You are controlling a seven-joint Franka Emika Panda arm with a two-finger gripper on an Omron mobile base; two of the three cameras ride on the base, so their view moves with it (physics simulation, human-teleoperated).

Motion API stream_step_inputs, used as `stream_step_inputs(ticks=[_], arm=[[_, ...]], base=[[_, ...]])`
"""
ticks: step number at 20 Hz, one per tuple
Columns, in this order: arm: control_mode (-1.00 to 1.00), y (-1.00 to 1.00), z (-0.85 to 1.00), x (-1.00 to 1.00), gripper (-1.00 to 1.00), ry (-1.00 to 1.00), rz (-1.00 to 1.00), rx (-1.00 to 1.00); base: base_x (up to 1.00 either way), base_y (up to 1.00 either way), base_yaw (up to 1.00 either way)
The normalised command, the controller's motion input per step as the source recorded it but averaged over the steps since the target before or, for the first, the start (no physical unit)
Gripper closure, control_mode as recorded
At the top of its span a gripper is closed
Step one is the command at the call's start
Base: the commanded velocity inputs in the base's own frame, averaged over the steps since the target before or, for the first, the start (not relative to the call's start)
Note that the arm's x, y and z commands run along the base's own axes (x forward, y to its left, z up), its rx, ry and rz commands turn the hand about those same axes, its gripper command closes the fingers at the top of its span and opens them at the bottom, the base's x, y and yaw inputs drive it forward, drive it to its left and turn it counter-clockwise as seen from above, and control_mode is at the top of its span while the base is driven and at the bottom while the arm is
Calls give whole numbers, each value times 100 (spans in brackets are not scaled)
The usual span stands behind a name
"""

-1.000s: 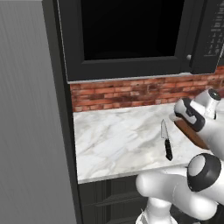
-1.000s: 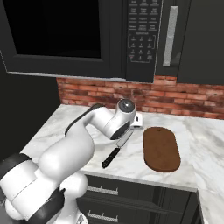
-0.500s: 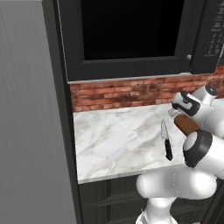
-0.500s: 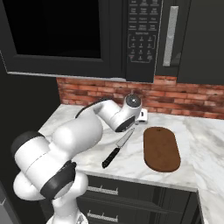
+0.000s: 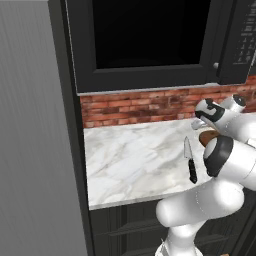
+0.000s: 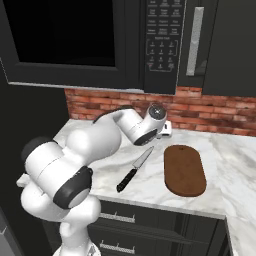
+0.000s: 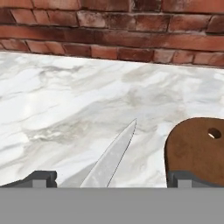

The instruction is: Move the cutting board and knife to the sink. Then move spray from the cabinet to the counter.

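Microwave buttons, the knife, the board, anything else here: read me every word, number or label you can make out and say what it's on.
Microwave keypad: rows of pale markings on the buttons, too small and blurred to read.
Knife: no text.
Cutting board: no text.
Counter and brick wall: no text.
No legible text anywhere.

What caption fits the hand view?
Open gripper above the knife blade, cutting board beside it on the counter.

Glossy white arm (image 6: 95, 145), seemingly black joints

Knife (image 7: 111, 157) blade beside cutting board (image 7: 197, 146) on counter (image 7: 65, 100).
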Motion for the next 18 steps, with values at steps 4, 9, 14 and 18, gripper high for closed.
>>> stream_step_inputs(ticks=[4, 9, 14, 18], arm=[[-100, -11, -4, 27, -100, 0, 1, 0], [-100, -21, -1, 34, -100, 0, 0, 0], [-100, -1, 0, 5, -100, 0, 0, 0], [-100, -4, -2, 0, -100, 0, 0, 0]], base=[[0, 0, 0], [0, 0, 0], [0, 0, 0], [0, 0, 0]])
